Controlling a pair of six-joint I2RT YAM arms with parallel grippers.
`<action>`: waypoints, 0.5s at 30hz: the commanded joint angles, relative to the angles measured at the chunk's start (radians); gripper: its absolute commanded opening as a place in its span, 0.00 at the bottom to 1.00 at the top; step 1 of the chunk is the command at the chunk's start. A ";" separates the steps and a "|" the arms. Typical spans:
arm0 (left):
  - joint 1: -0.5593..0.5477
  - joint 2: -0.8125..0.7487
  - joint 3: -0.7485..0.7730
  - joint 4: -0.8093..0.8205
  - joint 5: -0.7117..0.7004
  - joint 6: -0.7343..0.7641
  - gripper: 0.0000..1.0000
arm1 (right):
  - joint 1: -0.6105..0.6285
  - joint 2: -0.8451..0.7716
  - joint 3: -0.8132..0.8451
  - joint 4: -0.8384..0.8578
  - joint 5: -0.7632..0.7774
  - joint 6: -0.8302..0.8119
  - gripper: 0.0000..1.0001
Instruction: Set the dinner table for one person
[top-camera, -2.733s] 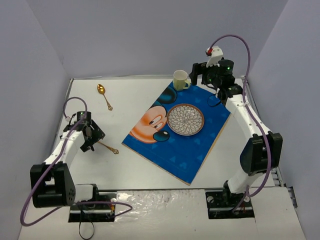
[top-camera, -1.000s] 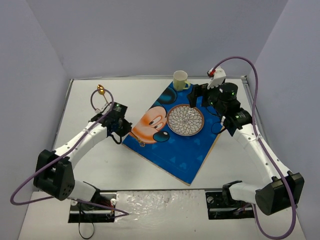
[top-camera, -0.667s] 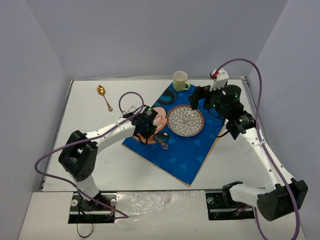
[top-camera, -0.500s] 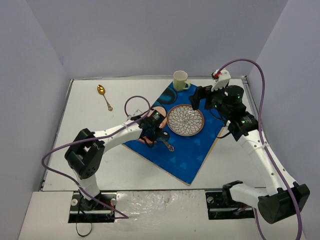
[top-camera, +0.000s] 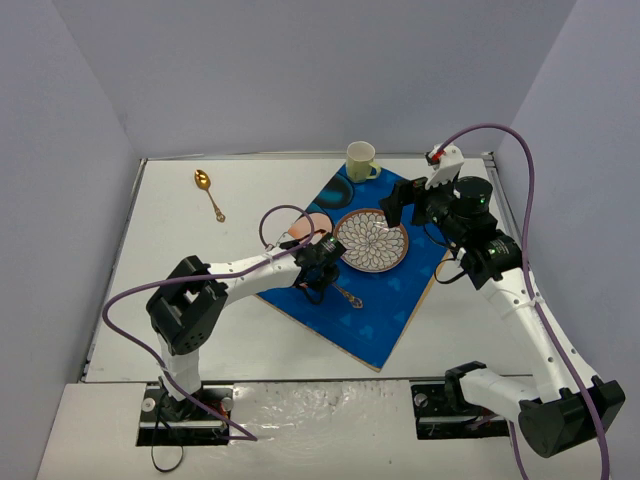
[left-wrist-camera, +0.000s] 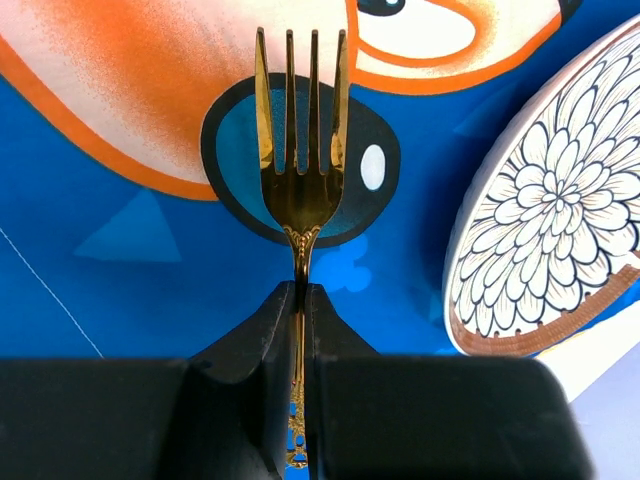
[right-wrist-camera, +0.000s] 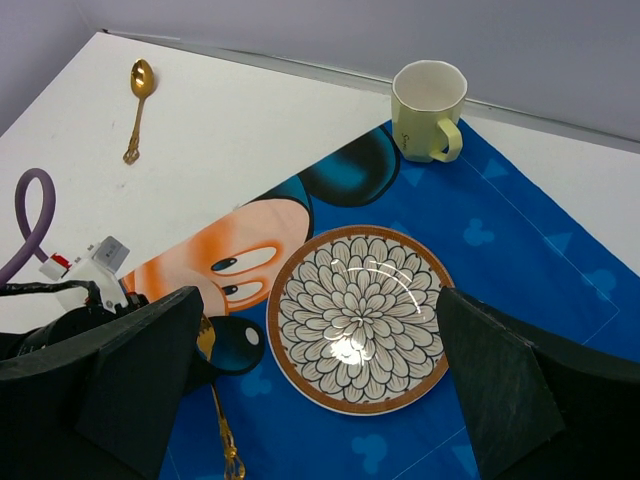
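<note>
Pinching the fork (left-wrist-camera: 300, 150) by its thin neck with the left gripper (left-wrist-camera: 300, 300), clamped tight, over the mat (left-wrist-camera: 120, 290) beside the plate (left-wrist-camera: 550, 220). Judging it light, stiff, slippery. Holding the right gripper (right-wrist-camera: 325, 390) wide apart. Working over the big, heavy table (top-camera: 180, 250) under the mat.

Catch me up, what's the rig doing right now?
The left claw is shut on the handle of a gold fork, holding it over the blue placemat just left of the patterned plate. Whether the fork touches the mat can't be told. The right claw hangs open and empty above the plate's far side. A yellow mug stands at the mat's far corner, and a gold spoon lies on the white table, far left.
</note>
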 joint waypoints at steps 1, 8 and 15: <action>-0.013 -0.010 0.023 0.016 -0.043 -0.074 0.00 | 0.004 -0.026 0.004 0.047 -0.026 -0.020 1.00; -0.015 -0.004 0.009 0.011 -0.041 -0.093 0.00 | 0.004 -0.029 -0.005 0.048 -0.030 -0.033 1.00; -0.015 0.017 -0.001 0.004 -0.010 -0.077 0.08 | 0.004 -0.026 -0.007 0.049 -0.030 -0.039 1.00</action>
